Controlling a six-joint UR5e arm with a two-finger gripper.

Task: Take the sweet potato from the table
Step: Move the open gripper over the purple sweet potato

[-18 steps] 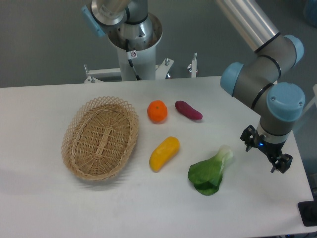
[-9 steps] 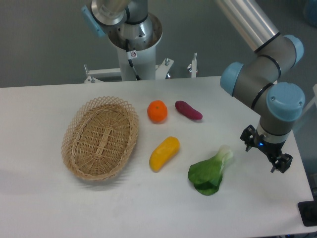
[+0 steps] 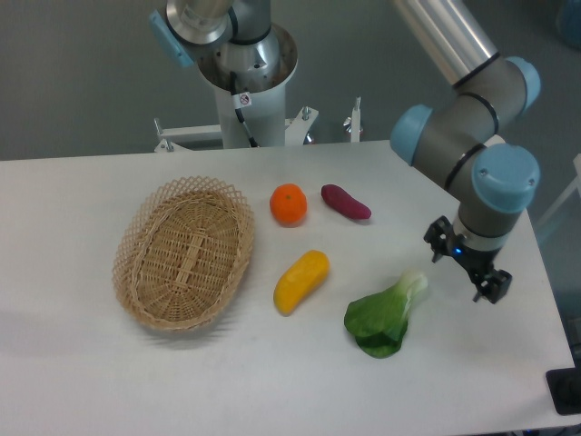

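Small dark reddish-purple tapered sweet potato [image 3: 346, 202] lies near the white table's [image 3: 82, 381] far edge — likely light, firm, smooth; grip across its thick middle. Gripper [image 3: 466, 271] open, empty — near the right edge.

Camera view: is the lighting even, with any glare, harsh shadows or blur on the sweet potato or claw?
Camera view: lighting is soft and even, shadows faint; the sweet potato is sharp, with only a small highlight; the white table is bright, not blown out; the dark claw shows clearly, its two fingers spread wide open.
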